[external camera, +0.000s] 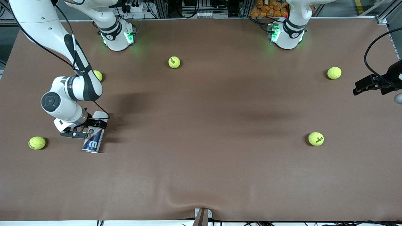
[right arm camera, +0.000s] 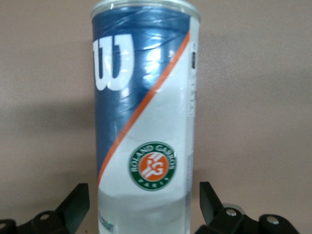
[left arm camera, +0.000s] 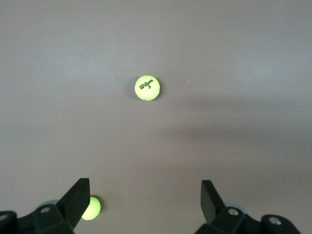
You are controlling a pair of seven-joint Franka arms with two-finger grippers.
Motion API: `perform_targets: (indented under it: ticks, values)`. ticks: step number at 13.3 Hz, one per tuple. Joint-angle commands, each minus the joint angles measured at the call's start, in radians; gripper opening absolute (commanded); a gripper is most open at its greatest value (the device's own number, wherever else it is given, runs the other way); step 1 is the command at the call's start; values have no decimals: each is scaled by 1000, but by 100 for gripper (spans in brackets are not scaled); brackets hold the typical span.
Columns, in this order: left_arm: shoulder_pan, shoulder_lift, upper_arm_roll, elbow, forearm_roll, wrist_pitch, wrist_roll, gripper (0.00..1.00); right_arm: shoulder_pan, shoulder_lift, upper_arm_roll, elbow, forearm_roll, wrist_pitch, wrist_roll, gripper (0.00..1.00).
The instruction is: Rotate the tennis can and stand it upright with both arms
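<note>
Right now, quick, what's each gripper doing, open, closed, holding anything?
Left gripper: open, empty, above bare table.
Right gripper: open, fingers either side of the lying tennis can, not closed on it.

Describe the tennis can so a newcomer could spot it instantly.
Start at the right arm's end of the table, where the right gripper hangs open. Under it lies the tennis can, on its side. Unlike the round yellow-green balls, it is a blue-and-white cylinder with a white W.

We find the tennis can (external camera: pixel 94 138) lying on the table (external camera: pixel 201 175) toward the right arm's end, the right gripper (external camera: pixel 82 129) straddling it; 1 tennis ball (external camera: pixel 37 142) lies beside it, 4 others well apart
</note>
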Motion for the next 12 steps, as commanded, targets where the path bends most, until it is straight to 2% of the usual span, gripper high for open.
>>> perform_targets:
  ticks: [1, 4, 6, 8, 9, 12]
  values:
    - [12, 5, -6, 12, -20, -13, 11, 100, -14, 43, 8, 30, 13, 12, 3, 100]
    - [12, 5, -6, 12, -20, -13, 11, 100, -14, 46, 7, 36, 13, 10, 2, 100]
    - [12, 5, -6, 12, -20, -13, 11, 100, -16, 47, 7, 45, 13, 2, 2, 81]
    - [12, 5, -6, 12, -20, -13, 11, 100, -10, 46, 8, 59, 13, -13, 2, 68]
    - [12, 5, -6, 14, -20, -13, 11, 100, -2, 41, 8, 79, 13, -43, 3, 66]
    - [12, 5, -6, 14, -20, -13, 11, 100, 64, 15, 34, 177, 13, -203, 15, 65]
